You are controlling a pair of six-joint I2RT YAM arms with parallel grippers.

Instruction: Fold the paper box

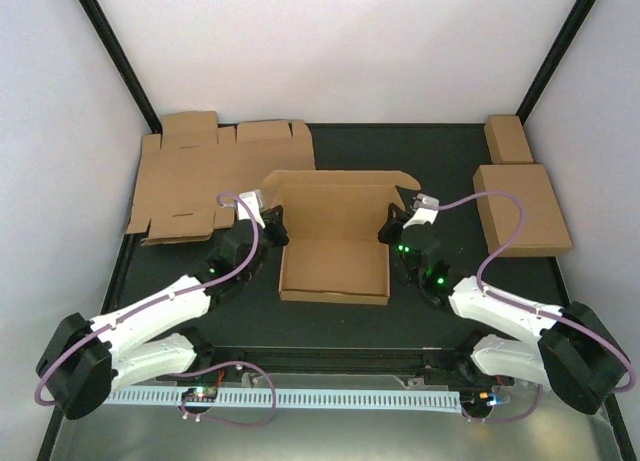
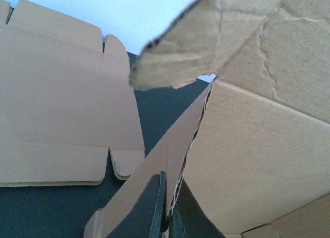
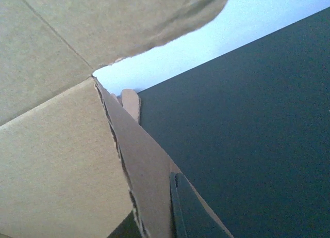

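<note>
On the left gripper [image 2: 167,196], jaws clamped on the left side wall of the paper box [image 1: 335,273]: dark fingers [image 2: 152,209] on either side of the wall's raw corrugated edge, just below the corner with the raised back panel. On the right gripper [image 3: 176,185], jaws pressed together with no gap, lying along the box's right side wall; cannot tell from the wrist view whether any cardboard is pinched between them. From above, one gripper at each rear corner of the box, tips turned inward toward each other, with green lights [image 1: 432,277] glowing on the right wrist.

Paper box at the middle of the dark table [image 1: 440,156], partly folded: shallow tray with low front and side walls nearest the arm bases, tall back panel standing upright behind it, rounded tabs curling off the panel's top corners. Plain brown cardboard on every face in view.

Just beyond the left gripper, toward the far left corner, a flat die-cut sheet [image 1: 215,176] lying unfolded, flaps and slots spread out; cannot tell from above whether it touches the back panel. Well apart on the right edge of the table, a folded squarish box [image 1: 522,209], closed, and just behind it a small oblong box [image 1: 508,139]. Along the near edge, in front of the arm bases, a white slotted strip [image 1: 300,396].
</note>
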